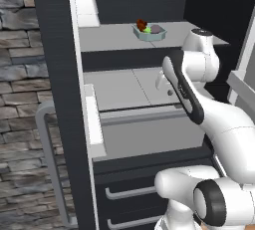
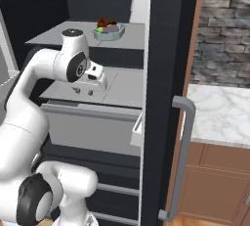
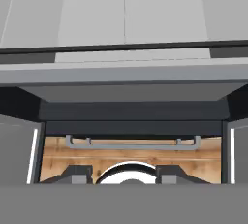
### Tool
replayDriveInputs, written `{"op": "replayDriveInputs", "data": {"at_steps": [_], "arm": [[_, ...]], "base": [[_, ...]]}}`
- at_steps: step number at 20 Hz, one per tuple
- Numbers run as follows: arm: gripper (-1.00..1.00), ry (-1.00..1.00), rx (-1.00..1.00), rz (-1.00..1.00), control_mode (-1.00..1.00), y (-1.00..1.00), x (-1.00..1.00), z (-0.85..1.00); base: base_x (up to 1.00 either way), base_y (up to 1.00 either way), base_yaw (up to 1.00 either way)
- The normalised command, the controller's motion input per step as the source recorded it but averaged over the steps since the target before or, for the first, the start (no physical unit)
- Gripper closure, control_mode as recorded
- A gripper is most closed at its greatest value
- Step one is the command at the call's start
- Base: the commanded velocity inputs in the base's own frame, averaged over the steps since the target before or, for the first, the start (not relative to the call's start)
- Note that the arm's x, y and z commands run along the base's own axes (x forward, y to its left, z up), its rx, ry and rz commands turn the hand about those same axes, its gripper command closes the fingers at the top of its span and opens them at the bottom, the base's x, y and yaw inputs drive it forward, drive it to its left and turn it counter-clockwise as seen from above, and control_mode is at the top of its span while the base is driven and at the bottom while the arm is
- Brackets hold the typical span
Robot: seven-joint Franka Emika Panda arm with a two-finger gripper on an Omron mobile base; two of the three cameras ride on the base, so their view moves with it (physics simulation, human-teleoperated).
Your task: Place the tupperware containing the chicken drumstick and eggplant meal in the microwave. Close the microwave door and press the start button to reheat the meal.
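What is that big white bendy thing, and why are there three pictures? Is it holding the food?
The white bendy thing is a robot arm. At its end is a gripper, a hand with two small fingers.

Two pictures come from cameras riding behind the arm, one on its left and one on its right, so they show the same place from two sides. The third camera sits on the hand itself and looks out past the fingertips.

The arm stands before grey shelves beside a tall dark door that is swung open. On the top shelf sits a little pale blue tub. Inside are a reddish-brown chicken drumstick, a purple-grey eggplant and a green bit.

No, it holds nothing. The fingers are apart and empty, lower down than the tub.
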Motion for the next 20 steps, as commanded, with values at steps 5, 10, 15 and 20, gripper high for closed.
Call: {"op": "replayDriveInputs", "data": {"at_steps": [5, 10, 15, 20], "arm": [[-1.0, -0.24, 0.0, 0.0, -1.0, 0.0, -0.09, 0.08], [-1.0, -0.57, 0.0, 0.0, -1.0, 0.0, -0.33, 0.39], [-1.0, -0.56, 0.0, -0.02, -1.0, 0.0, -0.2, 0.49], [-1.0, -0.33, 0.03, -0.04, -1.0, 0.0, 0.0, 0.57]], "base": [[0.0, 0.0, 0.0], [0.0, 0.0, 0.0], [0.0, 0.0, 0.0], [0.0, 0.0, 0.0]]}}
